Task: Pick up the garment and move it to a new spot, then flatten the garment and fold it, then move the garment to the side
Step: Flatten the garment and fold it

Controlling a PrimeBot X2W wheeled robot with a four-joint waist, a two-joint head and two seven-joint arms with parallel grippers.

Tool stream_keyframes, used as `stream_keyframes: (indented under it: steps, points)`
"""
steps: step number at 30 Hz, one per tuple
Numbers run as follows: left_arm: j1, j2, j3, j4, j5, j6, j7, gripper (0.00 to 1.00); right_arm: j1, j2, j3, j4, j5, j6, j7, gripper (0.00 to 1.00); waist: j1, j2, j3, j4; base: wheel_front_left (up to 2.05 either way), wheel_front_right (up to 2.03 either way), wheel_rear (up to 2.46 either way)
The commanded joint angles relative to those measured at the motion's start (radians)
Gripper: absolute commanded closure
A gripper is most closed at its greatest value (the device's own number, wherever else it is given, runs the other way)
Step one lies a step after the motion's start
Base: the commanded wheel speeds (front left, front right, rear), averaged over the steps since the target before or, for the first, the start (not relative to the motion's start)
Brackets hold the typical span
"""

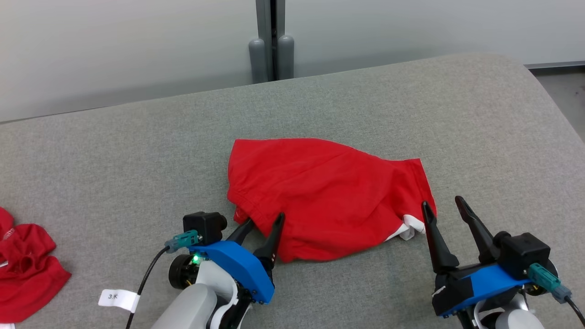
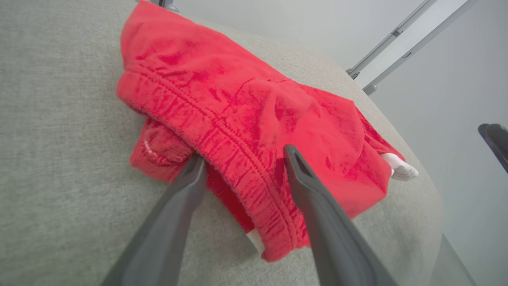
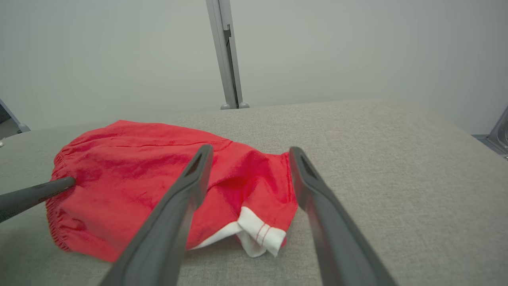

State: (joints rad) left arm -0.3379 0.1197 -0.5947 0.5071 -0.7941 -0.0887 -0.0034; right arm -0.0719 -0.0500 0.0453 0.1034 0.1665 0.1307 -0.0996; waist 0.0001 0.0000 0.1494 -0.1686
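The red garment (image 1: 320, 196) lies mid-surface (image 1: 137, 151), its long axis running 10 to 4 o'clock, white-trimmed hem (image 1: 406, 230) at 4. The left end effector (image 1: 264, 219) gapes astride the waistband (image 2: 222, 131); the right end effector (image 1: 441, 202) gapes beside the hem.

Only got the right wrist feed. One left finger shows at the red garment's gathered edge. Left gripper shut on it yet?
Observer: No. The left gripper is open, with one finger lying on top of the red garment and the other at its gathered edge.
Operator: Anything else on the table off to the left?
Observer: Yes. A second red cloth lies at the left edge of the grey table, well apart from the garment.
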Motion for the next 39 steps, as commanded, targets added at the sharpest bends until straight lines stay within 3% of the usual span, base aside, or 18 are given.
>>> stream_keyframes:
  steps: [1,3,6,11,18,20,27,28,29,39]
  points:
    - [-0.024,0.001,0.006,0.004,-0.002,-0.003,-0.012,0.16,-0.014,-0.001,-0.001,0.000,0.003,0.000,-0.010,0.00,-0.0001,0.0000,0.004,0.001,0.00,0.00,0.00]
    - [-0.034,0.000,0.011,0.009,-0.004,-0.005,-0.019,1.00,-0.018,-0.001,-0.004,0.003,0.004,0.000,-0.011,0.00,-0.0001,0.0000,0.007,0.003,0.00,0.00,0.00]
    - [-0.044,0.009,0.020,0.000,-0.002,0.001,-0.035,1.00,-0.021,-0.001,-0.008,0.008,0.004,0.000,-0.016,0.00,-0.0001,0.0000,0.008,0.009,0.00,0.00,0.00]
    - [-0.026,0.047,0.062,-0.096,-0.016,0.082,-0.004,1.00,-0.025,-0.001,-0.017,0.007,0.012,0.000,-0.023,0.00,-0.0001,0.0000,0.013,0.028,0.00,0.00,0.00]
    - [0.053,0.197,0.086,-0.381,0.013,0.243,0.167,1.00,-0.034,-0.001,-0.020,0.002,0.014,0.000,-0.028,0.00,-0.0001,0.0000,0.032,0.045,0.00,0.00,0.00]
    - [0.049,0.227,0.091,-0.426,0.033,0.266,0.178,1.00,-0.042,-0.001,-0.020,0.000,0.016,0.000,-0.032,0.00,-0.0001,0.0000,0.043,0.047,0.00,0.00,0.00]
    - [-0.052,0.236,0.084,-0.267,0.126,0.279,0.102,1.00,-0.086,-0.001,0.018,0.014,0.024,0.000,-0.045,0.00,-0.0001,0.0000,0.073,0.012,0.00,0.00,0.00]
    - [-0.064,0.230,0.084,-0.236,0.135,0.279,0.080,0.59,-0.091,-0.001,0.019,0.017,0.024,0.000,-0.045,0.00,-0.0001,0.0000,0.073,0.008,0.00,0.00,0.00]
    - [-0.080,0.222,0.077,-0.184,0.147,0.263,0.048,0.00,-0.092,-0.001,0.016,0.020,0.022,0.000,-0.047,0.00,-0.0001,0.0000,0.070,0.001,0.00,0.00,0.00]
    - [0.012,0.170,0.103,-0.118,0.082,0.171,-0.135,0.00,-0.048,-0.001,-0.029,0.019,0.005,0.000,-0.028,0.00,-0.0001,0.0000,-0.001,0.042,0.00,0.00,0.00]
